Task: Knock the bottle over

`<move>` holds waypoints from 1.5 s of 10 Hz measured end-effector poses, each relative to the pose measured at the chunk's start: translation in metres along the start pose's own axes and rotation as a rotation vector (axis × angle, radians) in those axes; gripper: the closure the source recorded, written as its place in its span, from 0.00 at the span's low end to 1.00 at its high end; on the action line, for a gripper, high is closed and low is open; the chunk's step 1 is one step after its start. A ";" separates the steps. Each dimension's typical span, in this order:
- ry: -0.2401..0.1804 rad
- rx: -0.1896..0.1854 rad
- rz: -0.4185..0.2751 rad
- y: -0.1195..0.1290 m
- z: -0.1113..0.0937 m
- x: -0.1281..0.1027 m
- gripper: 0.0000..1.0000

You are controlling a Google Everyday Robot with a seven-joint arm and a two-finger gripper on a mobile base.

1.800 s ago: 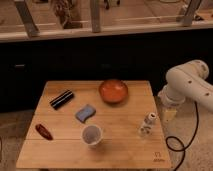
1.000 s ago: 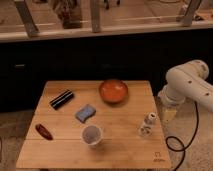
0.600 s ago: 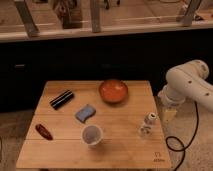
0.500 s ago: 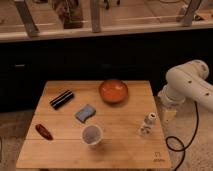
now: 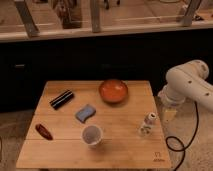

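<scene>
- Bottle [image 5: 148, 123]: small, white, standing upright near the right edge of the wooden table [image 5: 120, 147], toward the front. Nothing touches it.
- Arm [image 5: 187, 85]: bulky white shell, hanging off the table's right side. A cable loops on the floor below it.
- Gripper [image 5: 168, 114]: low under the arm, just past the table's right edge, near the bottle and a little behind it. Cannot tell whether it is spread or closed; it carries nothing that I can make out.
- Other items: orange bowl [image 5: 113, 91] at the back middle; white cup [image 5: 92, 135] front middle, well apart from the bottle; blue sponge [image 5: 86, 113] and black cylinder [image 5: 61, 99] to the left; a red object [image 5: 44, 131] at the far left front.
- Step in hand, as I judge it: holding still before the push. Bottle not yet tipped.
- To do it well: come in sideways from the right and meet the bottle high, near the cap, so it topples rather than slides.
- Push inward toward the table's middle, so it falls on the wood and not over the near edge.
- Keep the sweep short; the cup lies along that line.
</scene>
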 end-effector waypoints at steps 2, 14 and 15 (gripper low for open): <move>0.000 0.000 0.000 0.000 0.000 0.000 0.20; 0.006 -0.028 -0.054 0.015 0.012 -0.029 0.47; 0.004 -0.035 -0.062 0.018 0.015 -0.028 0.57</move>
